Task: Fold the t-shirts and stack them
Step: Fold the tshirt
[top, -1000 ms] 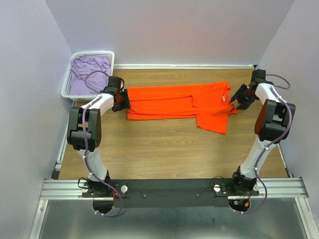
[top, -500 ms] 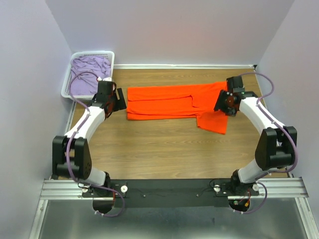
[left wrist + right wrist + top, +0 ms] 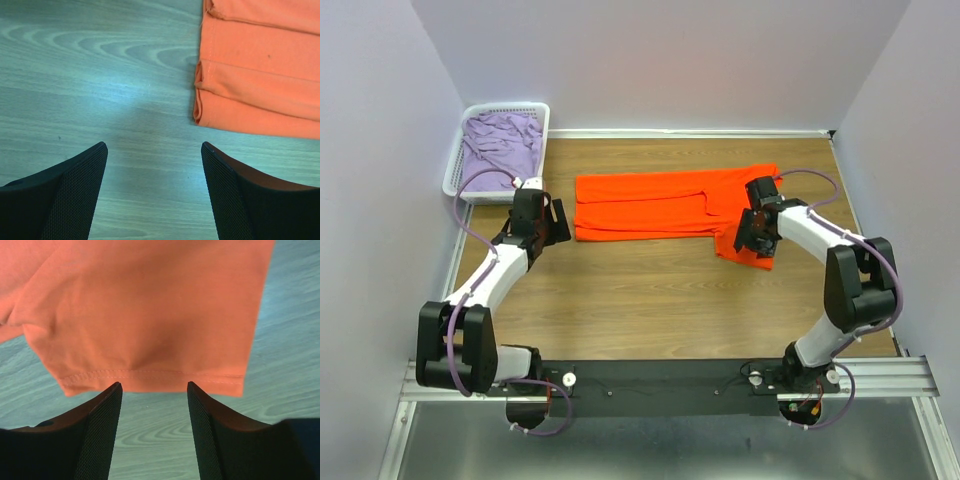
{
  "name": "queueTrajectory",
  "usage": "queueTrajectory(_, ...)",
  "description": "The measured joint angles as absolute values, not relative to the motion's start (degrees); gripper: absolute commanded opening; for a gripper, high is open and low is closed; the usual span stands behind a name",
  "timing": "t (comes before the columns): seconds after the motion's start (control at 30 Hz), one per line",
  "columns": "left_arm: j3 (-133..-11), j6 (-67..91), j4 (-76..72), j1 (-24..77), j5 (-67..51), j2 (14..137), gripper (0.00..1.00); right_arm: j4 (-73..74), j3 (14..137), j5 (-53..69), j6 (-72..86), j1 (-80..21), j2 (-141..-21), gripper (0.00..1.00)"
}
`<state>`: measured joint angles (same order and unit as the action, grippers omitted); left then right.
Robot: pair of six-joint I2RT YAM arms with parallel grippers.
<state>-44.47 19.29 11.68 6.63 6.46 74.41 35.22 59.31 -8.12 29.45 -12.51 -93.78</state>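
Note:
The orange t-shirt (image 3: 650,203) lies on the table folded into a long band, with one sleeve (image 3: 748,248) sticking out toward the near right. My left gripper (image 3: 554,222) is open and empty over bare wood, just left of the shirt's folded hem end (image 3: 250,95). My right gripper (image 3: 753,236) is open above the sleeve. In the right wrist view its tips (image 3: 154,385) sit at the sleeve's stitched hem (image 3: 150,315), holding nothing. The lilac t-shirt (image 3: 500,148) lies crumpled in the basket.
The white lattice basket (image 3: 506,106) stands on the table's far left corner. Walls close in the left, back and right sides. Bare wood (image 3: 640,300) lies between the shirt and the arm bases.
My right arm swung in from the far right and now hovers over the sleeve. My left gripper drew back a little from the shirt's left end, toward the near side.

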Motion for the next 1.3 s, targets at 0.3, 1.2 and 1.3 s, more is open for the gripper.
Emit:
queueTrajectory(0.3,-41.67,19.27,7.73,6.87,6.48,73.71,0.82,33.91,59.53,-10.02,31.16,-14.63,-98.41,0.39)
queueTrajectory(1.2,-41.54,19.05,6.48,6.9,6.46,72.07,0.82,36.05,92.05,-15.27,26.28,-14.37,-113.93,0.01)
queueTrajectory(1.3,-41.54,19.07,6.52,6.9,6.44,71.42,0.82,36.21,96.33,-15.35,25.58,-13.85,-117.64,0.01)
